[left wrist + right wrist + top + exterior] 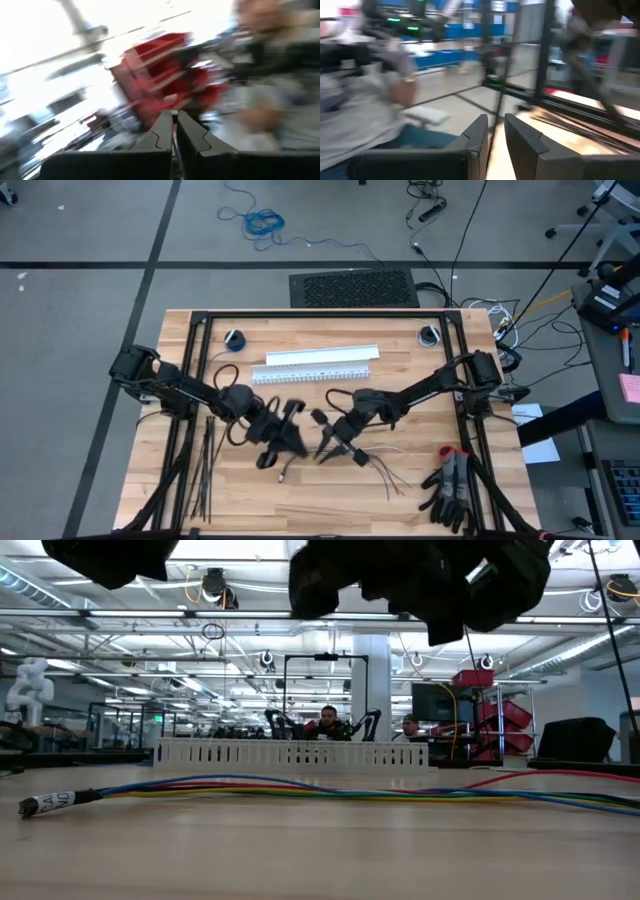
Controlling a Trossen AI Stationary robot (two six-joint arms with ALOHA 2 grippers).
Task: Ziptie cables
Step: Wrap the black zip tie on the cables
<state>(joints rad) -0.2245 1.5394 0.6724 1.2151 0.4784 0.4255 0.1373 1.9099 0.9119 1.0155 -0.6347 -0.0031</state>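
Observation:
The cables (375,465) lie on the wooden table in front of both grippers, with splayed ends at the right and a small dark connector tip (283,477) at the left. In the low view the cables (330,790) lie flat and the tip (45,803) rests on the wood. Spare zipties (205,470) lie in a bunch at the table's left. My left gripper (288,435) and my right gripper (328,442) hang close together above the table's middle, clear of the cables. My left gripper (173,122) is shut. My right gripper (496,127) is part open. My left gripper: I cannot tell whether anything thin sits between its shut fingers. My right gripper holds nothing between its two fingers. The fingers lie about level, pointing toward the table's left.
A white slotted channel (315,366) lies across the far middle of the table. Black gloves (450,485) lie at the near right corner. Two small round dark things (234,338) (430,335) sit near the far edge. People sit in the room beyond the table (328,723).

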